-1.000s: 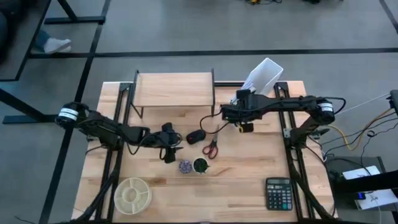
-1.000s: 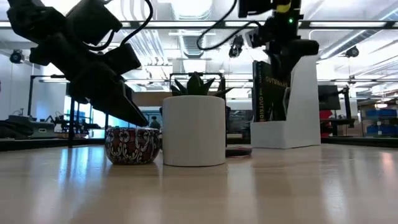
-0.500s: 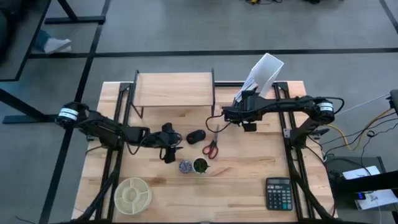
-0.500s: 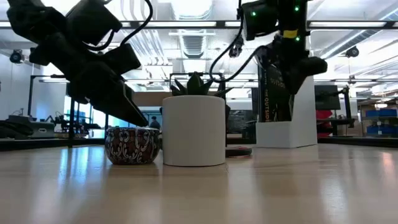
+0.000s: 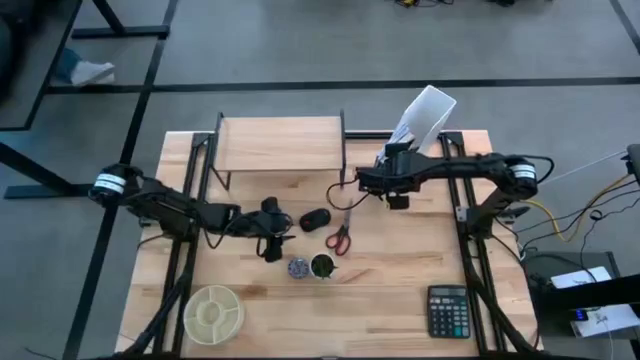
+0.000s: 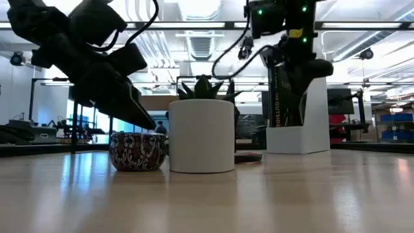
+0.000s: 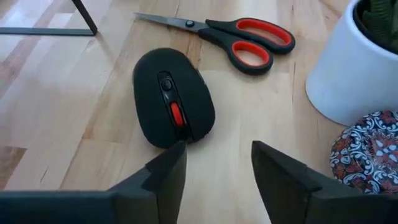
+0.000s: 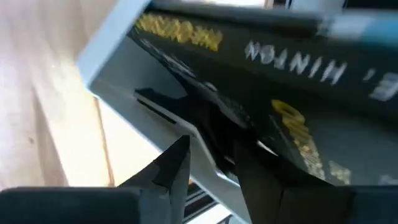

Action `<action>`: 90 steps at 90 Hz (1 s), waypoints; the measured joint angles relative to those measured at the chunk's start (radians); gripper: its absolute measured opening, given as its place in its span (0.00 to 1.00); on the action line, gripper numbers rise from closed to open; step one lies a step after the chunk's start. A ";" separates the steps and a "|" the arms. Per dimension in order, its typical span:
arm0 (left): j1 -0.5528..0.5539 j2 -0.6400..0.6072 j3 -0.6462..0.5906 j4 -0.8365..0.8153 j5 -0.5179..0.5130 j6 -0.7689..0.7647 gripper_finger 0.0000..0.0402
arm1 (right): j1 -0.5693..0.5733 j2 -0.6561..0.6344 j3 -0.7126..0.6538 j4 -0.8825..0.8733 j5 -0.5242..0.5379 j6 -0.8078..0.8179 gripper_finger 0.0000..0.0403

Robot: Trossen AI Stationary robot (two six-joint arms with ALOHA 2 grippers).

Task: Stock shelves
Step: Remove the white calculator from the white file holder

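From above, your riser shelf (image 5: 281,146) stands against the table's (image 5: 400,300) far edge, left of centre, its top board bare, so nothing is stocked yet. Your right gripper (image 5: 397,160) reaches to the white file holder (image 5: 425,118) near the far right corner, which leans away from the shelf, likely so the books inside can be drawn out by the spine. Your left gripper (image 5: 268,222) waits mid-table beside the computer mouse (image 5: 315,218), with scissors (image 5: 338,237), a patterned tin (image 5: 298,267) and a potted plant (image 5: 322,266) just toward the near edge. A divided dish (image 5: 212,311) sits at the near left corner, a calculator (image 5: 448,309) at the near right.

At table height, the right gripper (image 6: 299,71) comes down onto a dark book (image 6: 282,96) standing in the holder (image 6: 314,113).

Through your left wrist, the fingers (image 7: 168,177) are spread and hold nothing, the mouse (image 7: 173,98) just ahead of them.

Through your right wrist, the fingers (image 8: 177,163) are apart at the edge of the book (image 8: 273,81), whose spine reads "HINTON"; a grip this near the edge may let it swing on the way to the shelf.
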 joint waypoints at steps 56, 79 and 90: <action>0.000 0.000 -0.030 0.013 0.000 -0.002 0.43 | -0.058 -0.006 -0.150 0.001 0.138 -0.078 0.35; 0.000 0.000 -0.033 0.020 0.000 -0.007 0.40 | -0.059 -0.004 -0.169 -0.005 0.196 -0.134 0.22; -0.001 0.000 -0.033 0.021 0.000 -0.007 0.39 | -0.060 -0.002 -0.155 -0.014 0.194 -0.122 0.13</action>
